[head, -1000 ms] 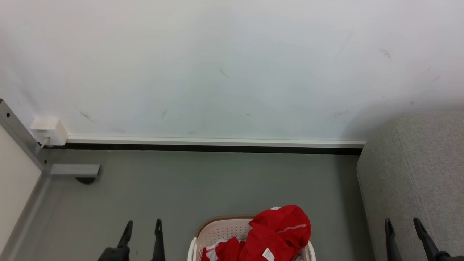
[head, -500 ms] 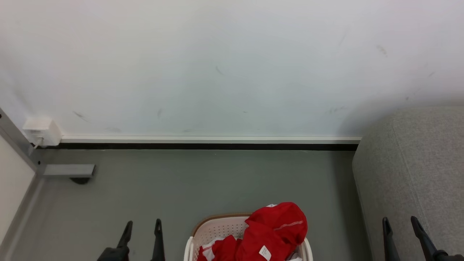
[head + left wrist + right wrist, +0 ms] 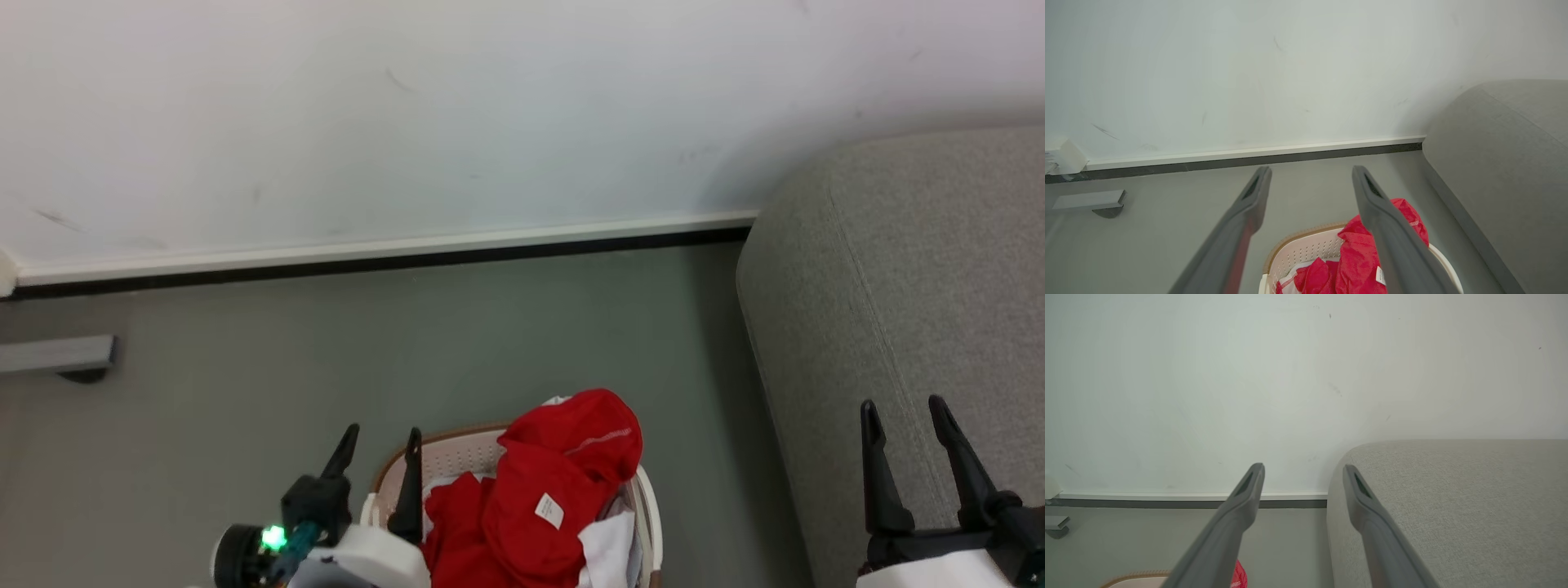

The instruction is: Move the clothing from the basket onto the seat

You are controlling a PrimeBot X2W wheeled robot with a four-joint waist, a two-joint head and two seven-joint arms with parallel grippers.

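The left gripper has moved. We find the clothing (image 3: 555, 490) heaped in the basket (image 3: 649, 506), bottom centre of head view; none on the seat (image 3: 914, 286) at right. Both left fingers (image 3: 412, 465) and right fingers (image 3: 875, 457) spread wide, gripping nothing.

Both empty, jaws spread wide, tips upward: left pincer (image 3: 384, 429) and right pincer (image 3: 901, 403); left wrist (image 3: 320, 498) seemingly tilted.

From the head we are looking down at the basket (image 3: 457, 459), low centre. From the left wrist we are viewing it from lower, more level. From the right wrist we are facing the wall (image 3: 490, 106) and sofa (image 3: 898, 286), which all views are sharing.
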